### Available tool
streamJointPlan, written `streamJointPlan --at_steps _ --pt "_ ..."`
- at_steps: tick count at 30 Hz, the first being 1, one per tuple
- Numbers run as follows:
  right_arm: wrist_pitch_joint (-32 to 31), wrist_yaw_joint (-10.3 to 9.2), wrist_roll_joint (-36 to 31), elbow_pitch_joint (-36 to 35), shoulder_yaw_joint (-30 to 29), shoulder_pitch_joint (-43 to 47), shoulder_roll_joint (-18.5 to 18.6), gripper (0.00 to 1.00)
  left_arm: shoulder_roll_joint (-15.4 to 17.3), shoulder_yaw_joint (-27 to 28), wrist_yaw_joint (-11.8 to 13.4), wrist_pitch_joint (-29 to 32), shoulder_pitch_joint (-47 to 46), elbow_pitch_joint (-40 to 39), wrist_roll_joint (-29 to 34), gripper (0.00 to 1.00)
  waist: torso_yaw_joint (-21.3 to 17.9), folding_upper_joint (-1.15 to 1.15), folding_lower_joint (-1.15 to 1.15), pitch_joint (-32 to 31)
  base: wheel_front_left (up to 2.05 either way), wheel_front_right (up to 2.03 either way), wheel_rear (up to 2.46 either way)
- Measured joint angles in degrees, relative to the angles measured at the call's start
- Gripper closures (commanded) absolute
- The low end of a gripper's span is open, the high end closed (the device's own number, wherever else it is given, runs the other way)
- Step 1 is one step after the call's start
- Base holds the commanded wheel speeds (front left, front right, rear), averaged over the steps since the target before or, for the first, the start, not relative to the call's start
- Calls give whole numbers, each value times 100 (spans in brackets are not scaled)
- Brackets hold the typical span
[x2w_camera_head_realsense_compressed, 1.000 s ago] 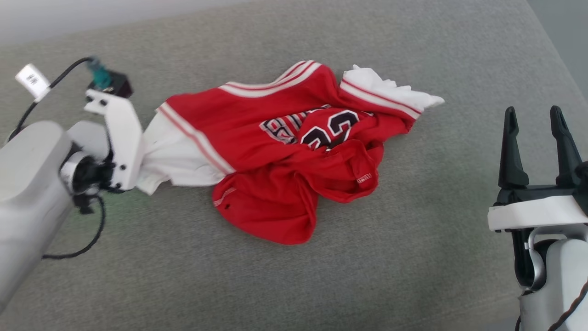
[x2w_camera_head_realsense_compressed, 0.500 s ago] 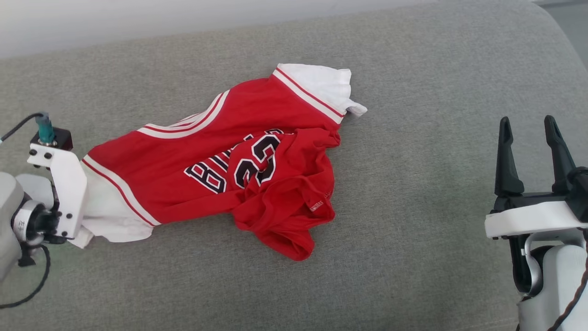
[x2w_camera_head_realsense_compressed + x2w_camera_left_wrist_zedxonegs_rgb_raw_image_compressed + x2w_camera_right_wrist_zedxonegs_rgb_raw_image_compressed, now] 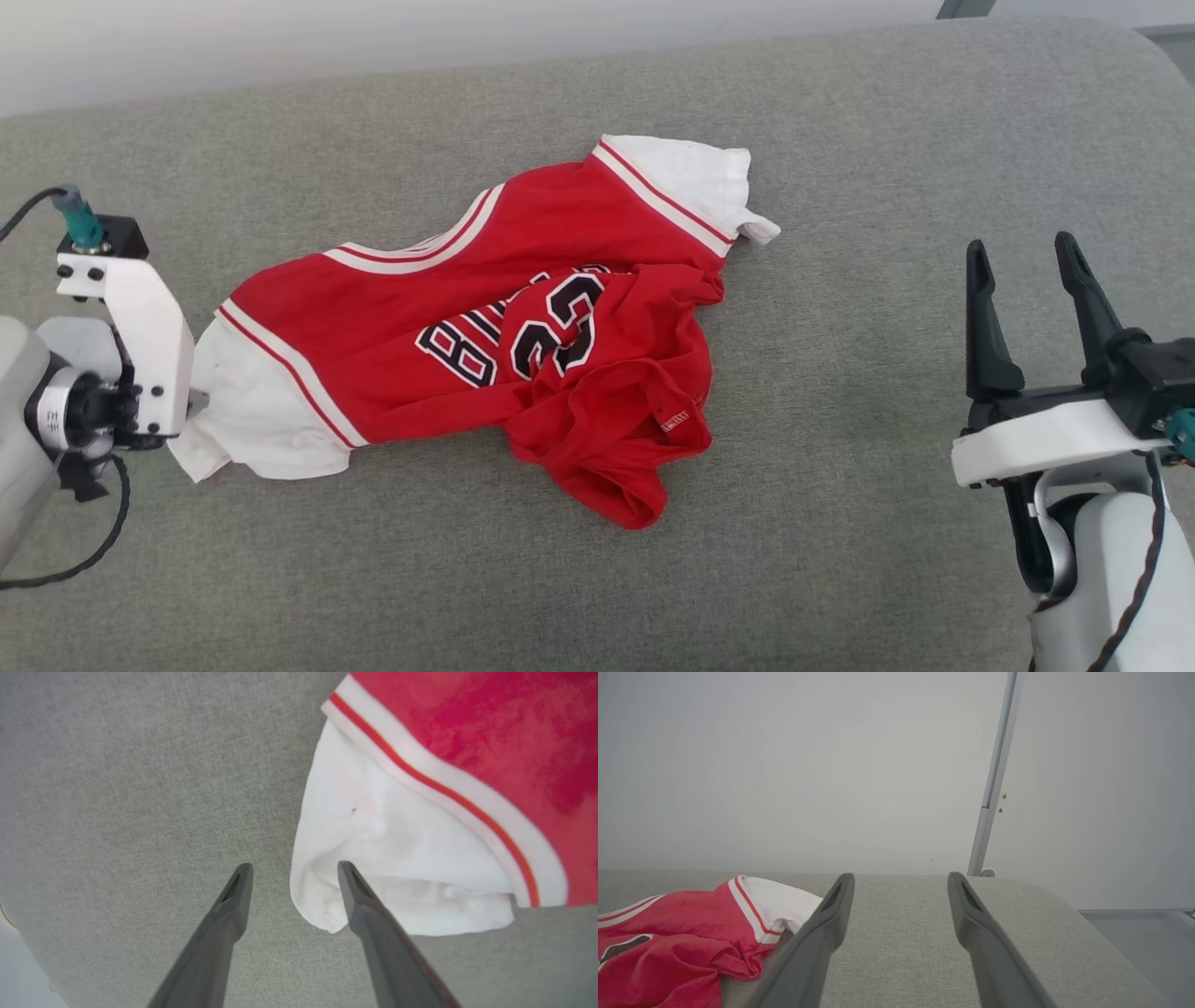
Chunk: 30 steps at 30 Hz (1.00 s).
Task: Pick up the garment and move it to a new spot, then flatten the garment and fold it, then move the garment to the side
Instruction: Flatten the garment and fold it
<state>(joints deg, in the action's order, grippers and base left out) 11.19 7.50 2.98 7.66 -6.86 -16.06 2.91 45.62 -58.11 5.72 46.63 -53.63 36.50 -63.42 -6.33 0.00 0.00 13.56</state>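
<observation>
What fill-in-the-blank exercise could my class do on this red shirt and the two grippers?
1. The garment lies crumpled on a ____ padded surface.
2. The number printed on it is ____.
3. The left gripper, beside the white sleeve, has its jaws ____.
4. The right gripper, open and apart from the garment, holds ____.
Missing words: grey; 23; open; nothing.

- Bright red garment [image 3: 523, 308], thin fabric, with white short sleeves, red-and-white striped trim and dark white-edged lettering with "23" on the chest.
- Lying slantwise on grey upholstered surface [image 3: 840, 560], upper part spread.
- Hem end bunched and folded over itself.
</observation>
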Motion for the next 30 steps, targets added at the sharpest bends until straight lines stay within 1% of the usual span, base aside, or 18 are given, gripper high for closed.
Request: streamJointPlan --at_steps 5,9,13,14,18,21,25,28,30 --pt "-199 0 -3 -57 145 -92 0 0 -225 80 20 87 -162 279 -96 0 68 0 0 28 0 0 0" --pt "-413 0 11 -88 401 -283 20 0 -411 49 7 199 -224 525 -127 0 81 0 0 109 0 0 0" --pt "-753 0 294 -4 829 -589 230 0 -603 69 -24 67 -225 862 -148 0 83 0 0 206 0 0 0" --pt "-871 1 401 47 912 -676 298 0 -666 96 -35 42 -222 950 -202 100 88 0 0 228 0 0 0" --pt "-1424 0 726 367 1215 -1120 643 0 -884 122 -240 -76 -244 1163 -277 100 170 0 0 294 0 0 0" --pt "-1915 0 1090 678 1432 -1545 900 0 -1083 101 -333 -140 -360 1279 -283 100 300 0 0 351 0 0 0" --pt "-2605 0 1578 1206 1836 -2170 1310 0 -1351 90 -474 -277 -531 1402 -260 100 540 0 0 443 0 0 0" --pt "-3081 0 1949 1669 2089 -2627 1551 0 -1553 58 -601 -358 -675 1483 -156 100 750 0 0 523 0 0 0" --pt "-3334 0 2071 1950 2276 -2919 1697 0 -1683 45 -684 -412 -755 1537 -146 100 890 0 0 582 0 0 0"
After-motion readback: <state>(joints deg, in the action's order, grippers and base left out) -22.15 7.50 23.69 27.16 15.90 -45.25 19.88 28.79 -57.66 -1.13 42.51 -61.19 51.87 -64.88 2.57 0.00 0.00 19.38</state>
